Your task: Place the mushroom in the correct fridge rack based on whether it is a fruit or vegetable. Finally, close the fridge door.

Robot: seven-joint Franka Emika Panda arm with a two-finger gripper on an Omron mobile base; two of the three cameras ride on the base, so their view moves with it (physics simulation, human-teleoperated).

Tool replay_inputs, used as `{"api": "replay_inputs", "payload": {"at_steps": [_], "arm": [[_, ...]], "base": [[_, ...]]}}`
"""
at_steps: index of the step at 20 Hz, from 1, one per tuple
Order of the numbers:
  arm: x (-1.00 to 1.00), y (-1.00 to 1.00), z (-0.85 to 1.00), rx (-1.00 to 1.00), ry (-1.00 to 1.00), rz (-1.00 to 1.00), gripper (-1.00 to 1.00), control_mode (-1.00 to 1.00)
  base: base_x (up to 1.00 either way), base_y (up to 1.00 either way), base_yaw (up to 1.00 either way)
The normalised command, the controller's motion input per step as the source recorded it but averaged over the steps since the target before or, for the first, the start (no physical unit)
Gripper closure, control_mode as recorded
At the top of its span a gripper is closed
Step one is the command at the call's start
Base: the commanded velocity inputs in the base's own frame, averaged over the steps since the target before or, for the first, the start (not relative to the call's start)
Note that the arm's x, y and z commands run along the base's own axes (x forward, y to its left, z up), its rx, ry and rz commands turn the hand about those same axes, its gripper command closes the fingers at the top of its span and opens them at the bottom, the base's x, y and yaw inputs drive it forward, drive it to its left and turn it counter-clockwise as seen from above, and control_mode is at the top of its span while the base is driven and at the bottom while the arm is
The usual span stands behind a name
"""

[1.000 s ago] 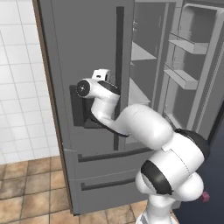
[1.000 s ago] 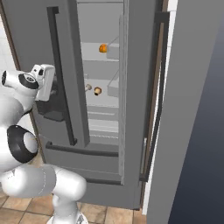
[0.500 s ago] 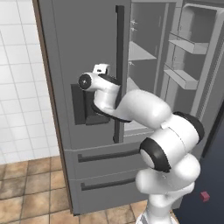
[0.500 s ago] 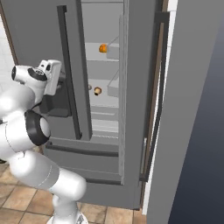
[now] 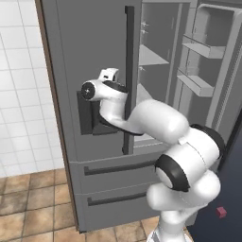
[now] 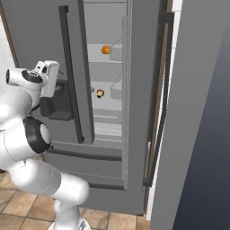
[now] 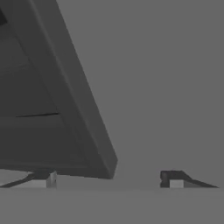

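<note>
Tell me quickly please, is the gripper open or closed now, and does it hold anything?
Gripper: open and empty, its fingertips apart, facing the grey fridge door.

Arm bent fwd at chest height — gripper (image 7: 107, 178) empty, fingers (image 7: 173, 176) spread wide apart.

One mushroom (image 6: 100, 93), one orange (image 6: 105, 49)

A tall grey fridge (image 5: 94, 52) fills the scene, its left door shut with a dark vertical handle (image 5: 128, 75) and dark dispenser panel (image 5: 86, 113). White wall tiles (image 5: 19, 85) stand left of it; brown floor tiles (image 5: 28, 212) lie below. Two drawer fronts (image 5: 113, 184) sit low.
</note>
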Motion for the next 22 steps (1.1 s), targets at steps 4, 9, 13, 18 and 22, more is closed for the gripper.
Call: {"api": "replay_inputs", "payload": {"at_steps": [4,9,13,18,22], "arm": [[-1.00,0.01,0.00,0.00,-0.13,0.00,-1.00,-1.00],[-1.00,0.04,0.00,0.02,-0.18,0.02,-1.00,-1.00],[-1.00,-0.34,0.03,0.27,-0.27,0.01,-1.00,-1.00],[-1.00,-0.83,0.42,0.45,-0.12,-0.14,-1.00,-1.00],[-1.00,-0.99,0.55,0.49,-0.05,-0.21,-1.00,-1.00]], "base": [[0.00,0.00,0.00],[0.00,0.00,0.00],[0.00,0.00,0.00],[0.00,0.00,0.00],[0.00,0.00,0.00]]}}
